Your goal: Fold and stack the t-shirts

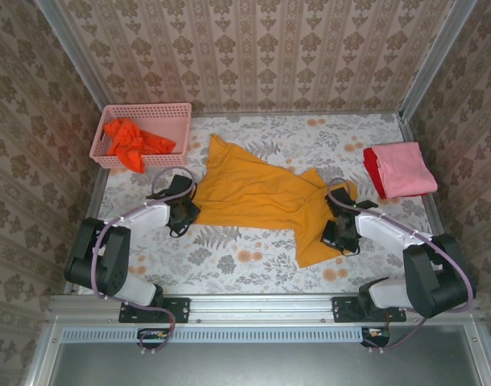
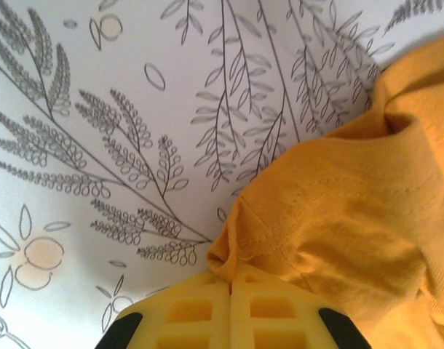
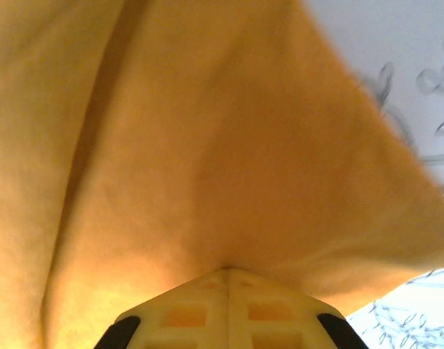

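Across the middle of the desk (image 1: 229, 253), item one: a golden-yellow t-shirt (image 1: 253, 193), spread loosely and rumpled. Its long axis runs on a diagonal, from a narrow end pointing far-left toward the basket to a broader end lying near-right. You cannot tell neck from hem in the overhead view.

Your left fingers (image 2: 193, 316): clenched, pads meeting, with a stitched edge of the yellow cloth nipped at their tips, at the shirt's near-left border.

Your right fingers (image 3: 193, 316): clenched likewise, with yellow cloth caught at their tips and spreading away above them, on the shirt's right side.

Far-left corner, item two: a pink lattice basket (image 1: 179, 129), holding one orange-red t-shirt (image 1: 131, 141), crumpled and unfolded.

Right edge of the desk, items three and four: a pink t-shirt (image 1: 405, 169), folded flat, lying on a red t-shirt (image 1: 372, 165) whose edge shows along the pile's left side. You have this pile well apart from the basket, with the yellow shirt between them.
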`<action>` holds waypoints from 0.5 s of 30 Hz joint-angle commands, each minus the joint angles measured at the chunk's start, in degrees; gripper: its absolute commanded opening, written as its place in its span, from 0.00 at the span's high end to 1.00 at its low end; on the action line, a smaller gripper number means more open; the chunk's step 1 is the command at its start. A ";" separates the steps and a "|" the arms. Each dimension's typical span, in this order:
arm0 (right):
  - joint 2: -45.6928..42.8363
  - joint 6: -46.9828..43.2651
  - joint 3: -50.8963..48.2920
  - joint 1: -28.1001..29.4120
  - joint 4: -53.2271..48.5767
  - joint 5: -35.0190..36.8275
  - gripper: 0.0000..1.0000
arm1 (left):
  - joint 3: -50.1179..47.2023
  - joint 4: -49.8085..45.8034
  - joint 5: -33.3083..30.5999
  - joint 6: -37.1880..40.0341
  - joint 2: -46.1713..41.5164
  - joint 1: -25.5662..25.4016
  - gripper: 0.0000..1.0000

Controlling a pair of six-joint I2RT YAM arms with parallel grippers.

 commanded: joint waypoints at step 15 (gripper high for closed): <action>9.09 6.88 7.83 22.89 -11.93 1.79 1.00 | -0.63 1.28 -1.48 1.34 -1.85 1.12 1.00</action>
